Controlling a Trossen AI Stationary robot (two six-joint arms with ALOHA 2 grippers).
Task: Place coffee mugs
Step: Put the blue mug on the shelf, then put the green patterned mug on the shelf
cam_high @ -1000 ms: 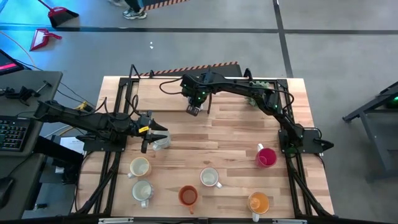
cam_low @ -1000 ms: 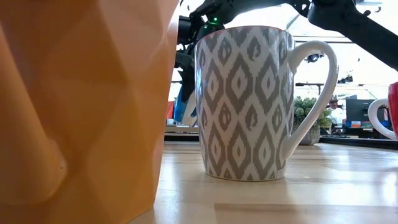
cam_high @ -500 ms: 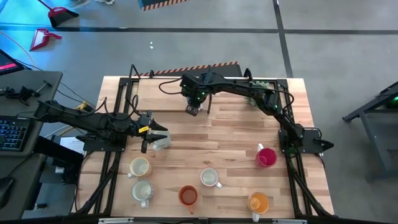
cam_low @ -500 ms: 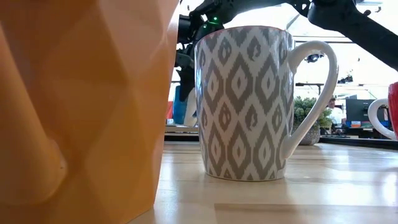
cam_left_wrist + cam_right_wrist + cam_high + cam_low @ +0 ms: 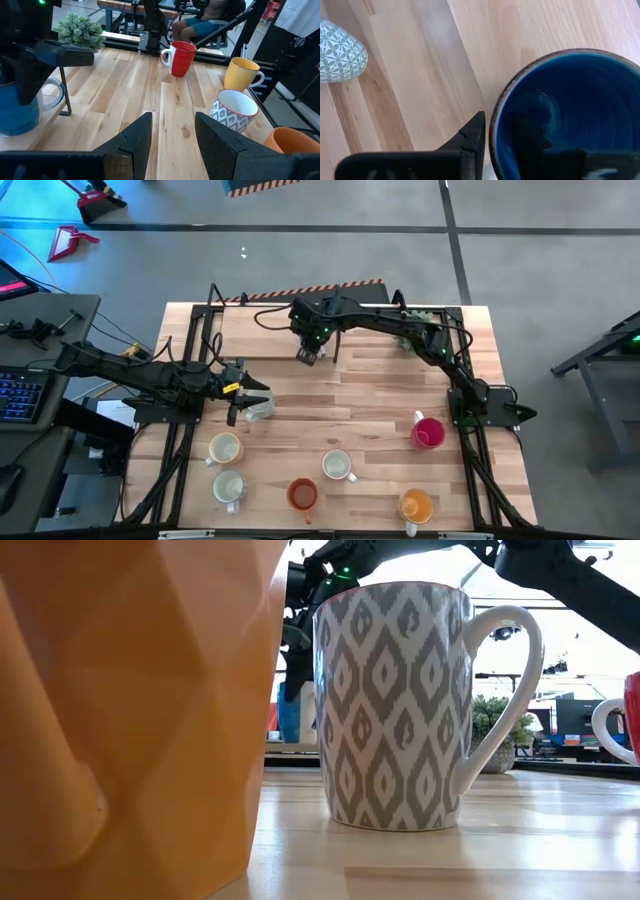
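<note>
Pale butcher-block planks make up the table [image 5: 380, 395], which stands on a grey floor. At its far middle sits the glossy round blue ceramic mug [image 5: 570, 115], upright on the wood. The right gripper [image 5: 310, 355] is down on this mug's rim; whether it clamps the wall or has let go cannot be told.

Near the left edge, the left gripper [image 5: 255, 402] hovers high with its jaws partly open. The left wrist view shows only bare wood between them, so it has hold of nothing. A pale patterned mug [image 5: 262, 408] lies right at its tip in the high view.

Six more mugs stand along the near side:
- a cream mug [image 5: 224, 448] and a second cream mug [image 5: 229, 486] at the near left
- a red-orange mug [image 5: 302, 495] beside them
- a white mug with a grey diamond pattern [image 5: 337, 465] near the middle
- a yellow-orange mug [image 5: 416, 505] at the near right
- a red mug [image 5: 428, 432] further back on the right

A small green potted plant [image 5: 80, 30] stands at the table's far side.
</note>
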